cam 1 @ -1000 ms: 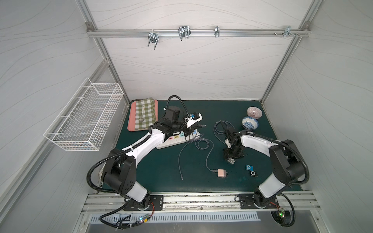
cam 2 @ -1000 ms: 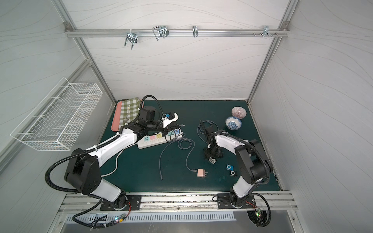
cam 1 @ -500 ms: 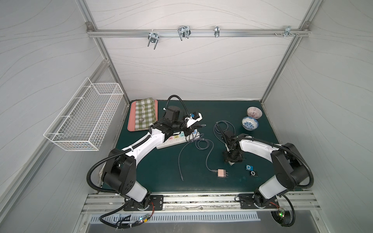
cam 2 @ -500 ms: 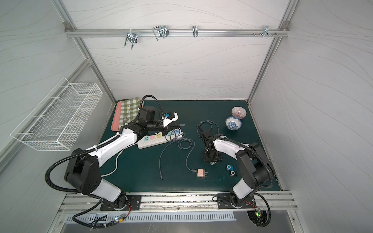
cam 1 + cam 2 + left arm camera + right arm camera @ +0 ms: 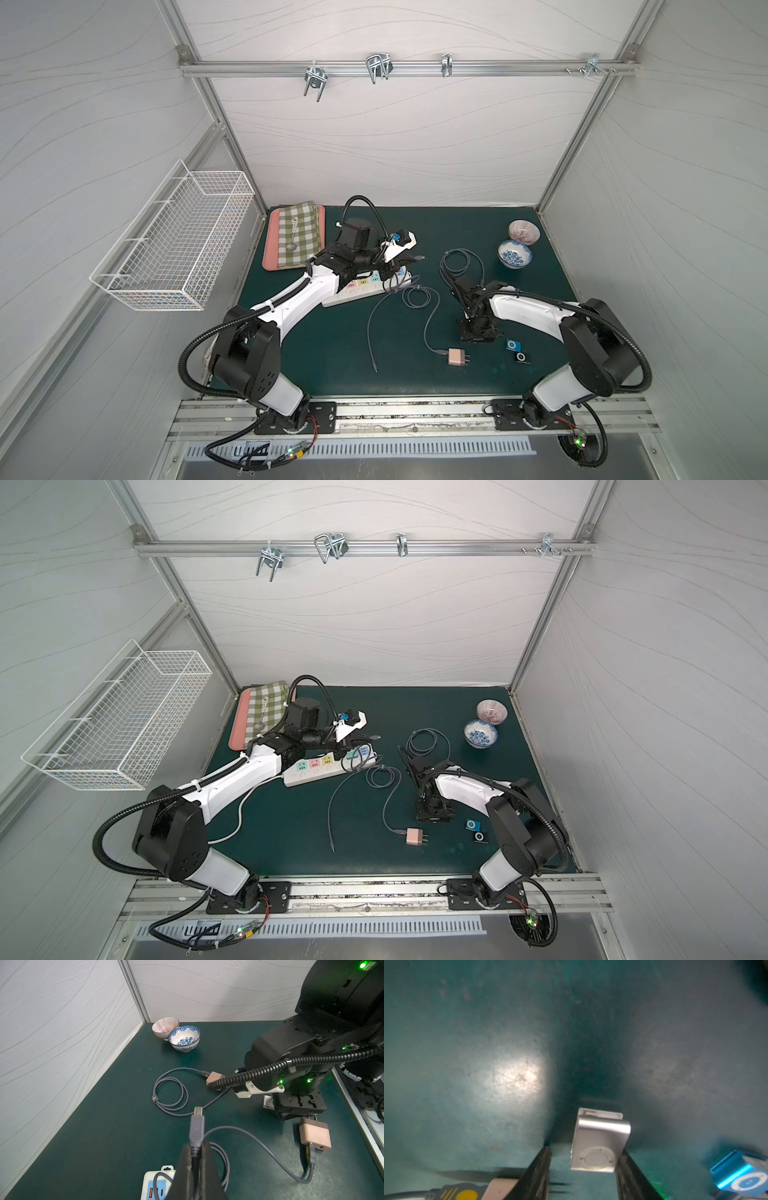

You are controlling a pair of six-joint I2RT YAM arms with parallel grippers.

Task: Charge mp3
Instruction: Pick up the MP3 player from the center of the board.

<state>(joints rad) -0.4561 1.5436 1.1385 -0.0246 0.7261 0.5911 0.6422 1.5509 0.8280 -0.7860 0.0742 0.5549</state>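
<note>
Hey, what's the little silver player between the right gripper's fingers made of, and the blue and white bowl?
Silver player: likely brushed aluminium, from its satin grey sheen and folded clip; the control ring looks like matte white plastic.
Blue and white bowl: probably glazed ceramic, glossy with a painted floral pattern.

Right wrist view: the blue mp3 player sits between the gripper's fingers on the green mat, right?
No, the right wrist view shows the silver mp3 player between the right gripper's fingers on the green mat; the blue mp3 player lies apart.
</note>
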